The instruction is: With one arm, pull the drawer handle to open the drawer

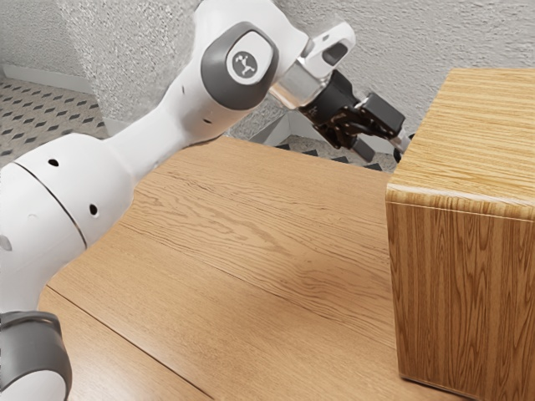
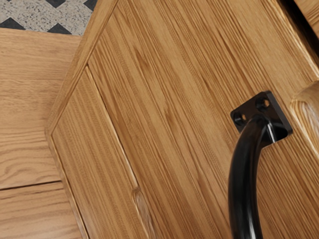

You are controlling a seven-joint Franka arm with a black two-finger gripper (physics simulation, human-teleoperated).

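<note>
While reaching over the table toward the exterior view's right, hovers with the gripper at the far upper corner of the cabinet. Cannot tell whether open or closed. Looks close onto the black drawer handle, fixed by 1 square plate to the drawer front.

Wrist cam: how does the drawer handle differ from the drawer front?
The drawer handle is glossy black; the drawer front is light oak grain. The handle is a curved bar; the front is a flat panel. Shared: the handle's black mounting plate joins them.
</note>
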